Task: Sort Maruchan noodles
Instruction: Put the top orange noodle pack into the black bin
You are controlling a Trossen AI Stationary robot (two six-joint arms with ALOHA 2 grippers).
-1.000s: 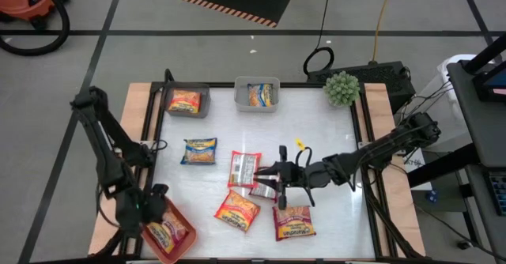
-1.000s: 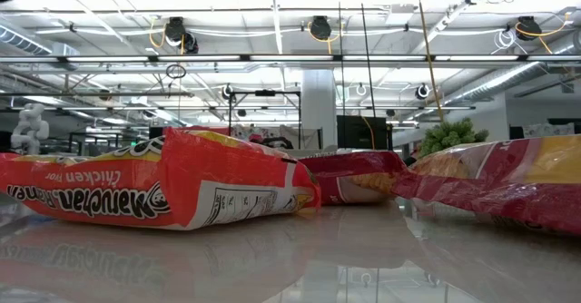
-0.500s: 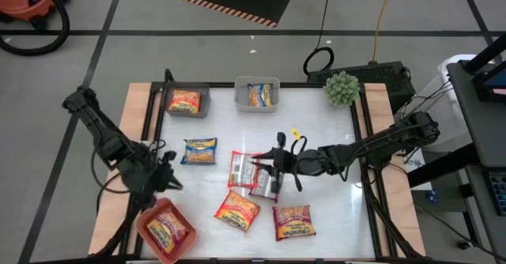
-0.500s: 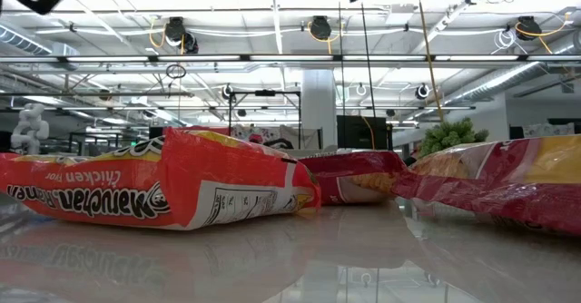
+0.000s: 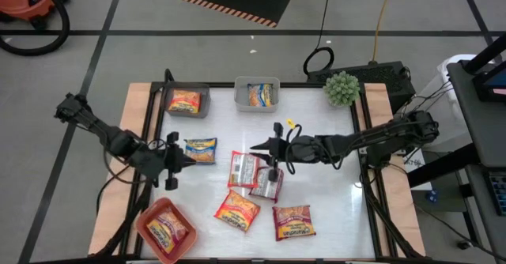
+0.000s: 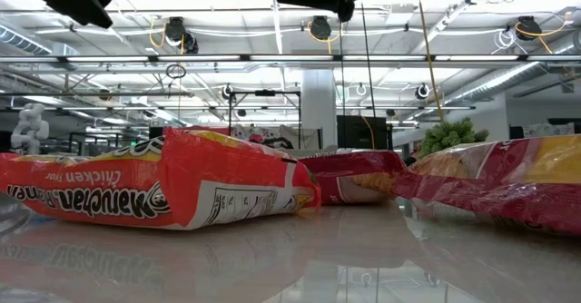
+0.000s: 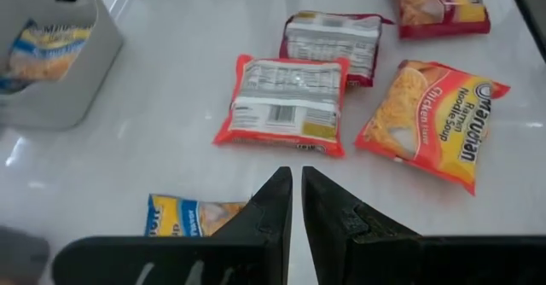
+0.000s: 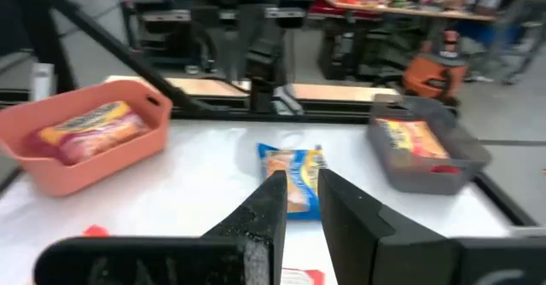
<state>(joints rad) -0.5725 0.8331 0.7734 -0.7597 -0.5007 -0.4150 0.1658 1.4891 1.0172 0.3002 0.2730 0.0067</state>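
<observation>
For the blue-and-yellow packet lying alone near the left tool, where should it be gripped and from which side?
Probably from straight above, closing across one short crimped end. The blue-and-yellow packet lies flat on the table with bare surface all round, so no edge is blocked; the left tool is already beside it.

The left gripper [image 5: 180, 160] has swung from the salmon bin [image 5: 149, 216] toward the blue packet [image 5: 201, 150].
</observation>
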